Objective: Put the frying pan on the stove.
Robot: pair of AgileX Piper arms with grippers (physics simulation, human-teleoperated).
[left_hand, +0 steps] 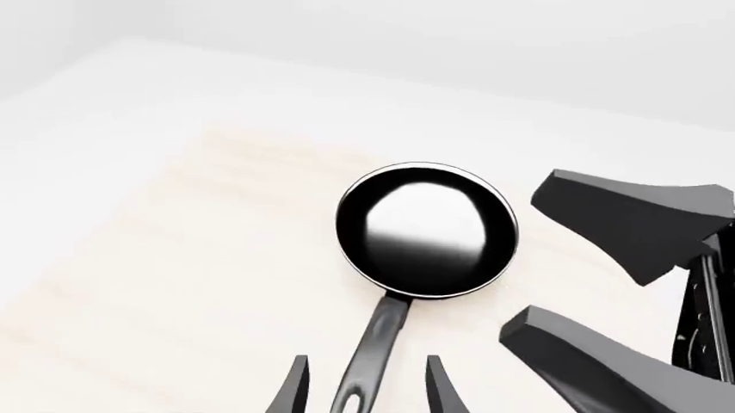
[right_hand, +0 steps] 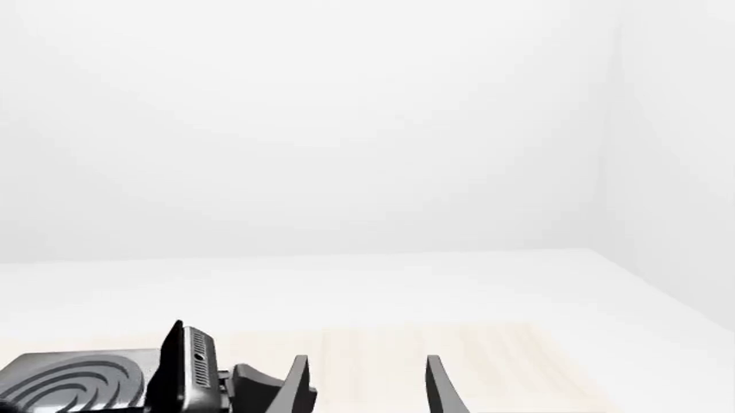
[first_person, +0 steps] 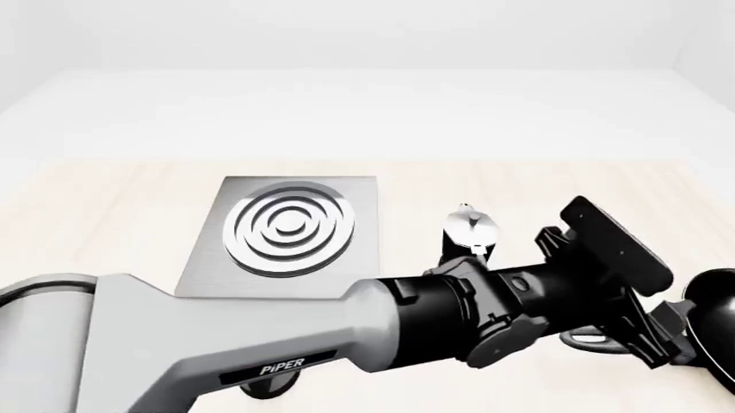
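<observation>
Front view, left to right: the stove [first_person: 284, 238] lies flat on the table [first_person: 92, 198] at centre-left; a moka pot [first_person: 470, 234] stands just beside its right edge; the left arm [first_person: 344, 335] crosses low in front toward the right, where only a dark rounded part of the frying pan [first_person: 714, 303] shows at the frame's edge, well apart from the stove. Left wrist view: the pan lies flat, its handle [left_hand: 373, 348] running back between the two fingertips [left_hand: 293, 387] of the left gripper [left_hand: 365, 387], which stand spread on either side of it and appear not to touch it; nothing is held. The dark angular shapes beside the pan are probably the right gripper [left_hand: 608, 275]. Right wrist view: the right gripper's tips are parted and empty. Step in hand, judged: closing on the handle. Good practice: lower until the handle sits deep between the pads, keep it centred, close squarely, then lift level and clear the moka pot on the way across.
</observation>
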